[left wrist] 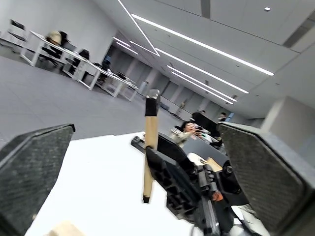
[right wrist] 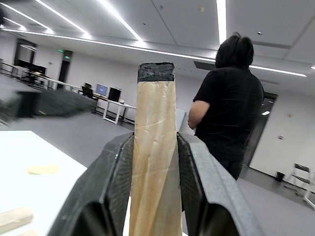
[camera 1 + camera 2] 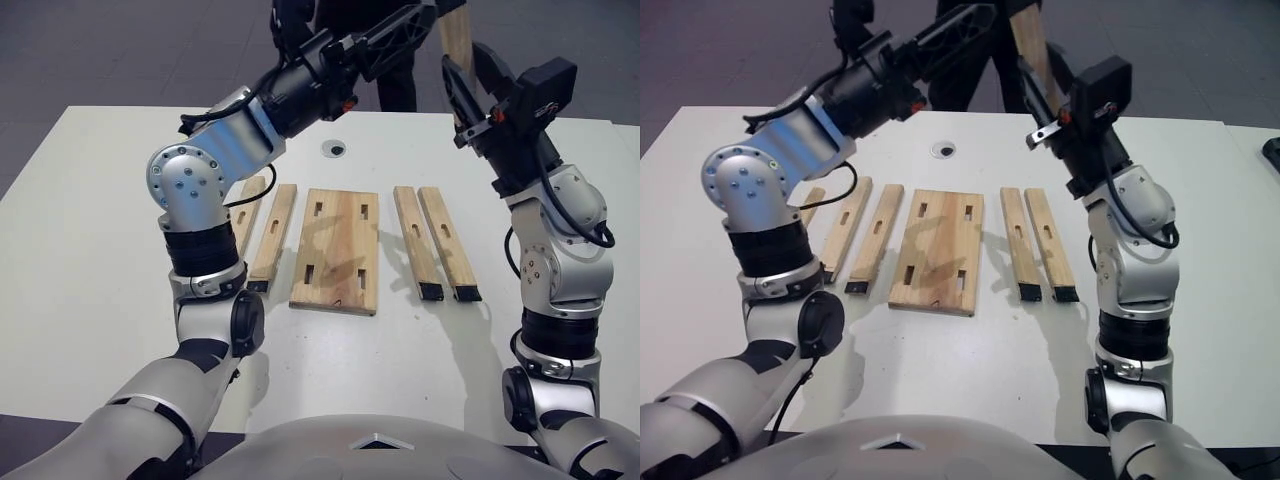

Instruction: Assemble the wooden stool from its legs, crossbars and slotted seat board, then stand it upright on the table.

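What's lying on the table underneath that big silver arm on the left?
A wooden piece lies there, mostly covered by the left arm, so its full shape cannot be seen.

Floor (image 3: pixel 120 50): dark grey, across the top of the head views beyond the white counter (image 3: pixel 90 220); ceiling (image 1: pixel 236 29): pale, with long light strips (image 1: pixel 197 43) running diagonally and a recessed spotlight (image 1: pixel 266 9) at upper right; rows of white desks (image 1: pixel 74 68) at upper left of the left wrist view; monitors (image 2: pixel 102 90) at middle left of the right wrist view; a chair (image 2: pixel 301 176) at lower right.
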{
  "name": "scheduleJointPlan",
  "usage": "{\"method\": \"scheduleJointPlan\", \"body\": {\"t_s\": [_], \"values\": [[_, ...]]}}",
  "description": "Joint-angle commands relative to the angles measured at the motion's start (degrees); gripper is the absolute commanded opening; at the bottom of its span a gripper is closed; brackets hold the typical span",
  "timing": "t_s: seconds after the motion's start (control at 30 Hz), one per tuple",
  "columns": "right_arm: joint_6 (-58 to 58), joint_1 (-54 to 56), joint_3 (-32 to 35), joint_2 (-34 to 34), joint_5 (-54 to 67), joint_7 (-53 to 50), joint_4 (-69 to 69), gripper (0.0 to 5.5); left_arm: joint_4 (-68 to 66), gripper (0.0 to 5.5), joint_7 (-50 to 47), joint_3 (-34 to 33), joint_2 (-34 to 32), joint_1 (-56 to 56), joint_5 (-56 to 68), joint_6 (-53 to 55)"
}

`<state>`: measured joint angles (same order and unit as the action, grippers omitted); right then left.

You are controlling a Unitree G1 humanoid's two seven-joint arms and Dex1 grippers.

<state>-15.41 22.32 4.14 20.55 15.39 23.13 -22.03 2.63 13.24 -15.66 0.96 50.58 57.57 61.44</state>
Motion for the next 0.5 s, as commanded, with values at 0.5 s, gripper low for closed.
{"method": "scheduleJointPlan", "body": {"t_s": [0.5], "values": [[-0.19, -1.64, -3.86, -0.17, -0.71, 1.24, -2.09, 1.26, -5.12, 4.38, -1.01, 1.56, -0.15, 1.88, 0.31, -4.08]]}}
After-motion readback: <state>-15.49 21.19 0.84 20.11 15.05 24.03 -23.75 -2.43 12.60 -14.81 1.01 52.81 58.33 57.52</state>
